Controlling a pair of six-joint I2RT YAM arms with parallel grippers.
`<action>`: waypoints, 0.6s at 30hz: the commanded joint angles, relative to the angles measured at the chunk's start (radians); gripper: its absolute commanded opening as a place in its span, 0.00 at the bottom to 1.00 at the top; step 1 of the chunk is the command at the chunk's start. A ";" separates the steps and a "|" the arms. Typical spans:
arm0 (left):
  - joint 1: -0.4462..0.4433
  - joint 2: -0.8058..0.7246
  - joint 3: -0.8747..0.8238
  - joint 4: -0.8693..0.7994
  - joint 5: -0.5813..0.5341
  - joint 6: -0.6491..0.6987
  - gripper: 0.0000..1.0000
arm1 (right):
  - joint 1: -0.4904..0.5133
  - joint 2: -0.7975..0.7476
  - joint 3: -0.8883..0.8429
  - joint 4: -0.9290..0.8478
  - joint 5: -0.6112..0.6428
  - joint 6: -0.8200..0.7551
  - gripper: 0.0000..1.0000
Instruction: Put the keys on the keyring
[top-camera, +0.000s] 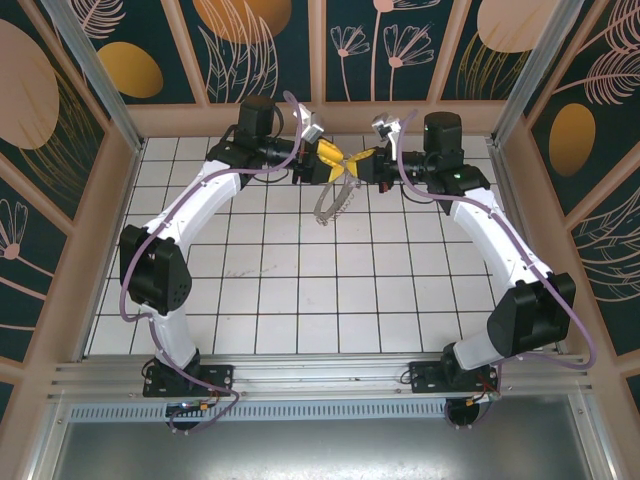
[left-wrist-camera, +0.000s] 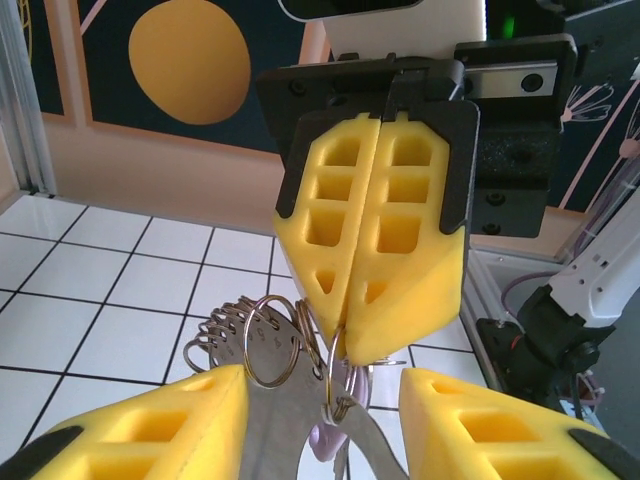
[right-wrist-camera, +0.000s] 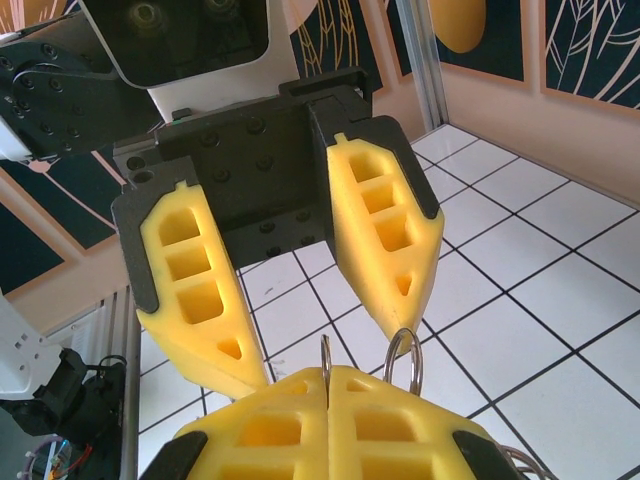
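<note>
Nearest, along the table's front edge, an aluminium rail (top-camera: 320, 372) with both bases bolted to it. Left arm (top-camera: 200, 205) and right arm (top-camera: 490, 235) bowing outward from there, elbows near the wooden rim (top-camera: 100, 250) on either side. Between the two arms, a broad stretch of bare white tiles on the table (top-camera: 300, 300), open from the rail up to the far rows. Farther back, over the last tile rows, left gripper (top-camera: 330, 158) and right gripper (top-camera: 362, 163) nose to nose, tip to tip, raised off the tiles. Right gripper's yellow fingers (left-wrist-camera: 380, 240) pressed flat together, pinched on the keyring (left-wrist-camera: 272, 342) at the very tips. From the right wrist, a ring and a thin wire end poking up out of that seam. Left gripper's fingers (right-wrist-camera: 195, 290) spread apart, one on each side of the right gripper's tips, flanking the hanging metal. Contact between those pads and the metal: cannot tell. Bunched coils and split rings just left of the clamped tips, dangling in the air. Below them, between the left fingers, a pale lilac key (left-wrist-camera: 325, 445) hanging beside a flat grey metal piece (left-wrist-camera: 280, 440), both cut off by the lower frame edge. From above, the chain loop drooping under the meeting point toward the tiles, apart from both arms. Contact of its lowest part with the table: cannot tell. Beyond the grippers, little room: a narrow strip of tiles, then the wooden rim at the back and the dark patterned wall panels (top-camera: 260, 50) upright behind it.
</note>
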 joint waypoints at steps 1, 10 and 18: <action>0.004 0.021 0.020 0.025 0.057 -0.015 0.43 | 0.009 0.007 0.022 0.061 -0.031 0.000 0.00; 0.003 0.028 0.013 0.051 0.082 -0.037 0.27 | 0.009 0.013 0.019 0.070 -0.033 0.003 0.00; 0.002 0.030 0.011 0.061 0.084 -0.047 0.25 | 0.008 0.012 0.016 0.072 -0.028 0.003 0.00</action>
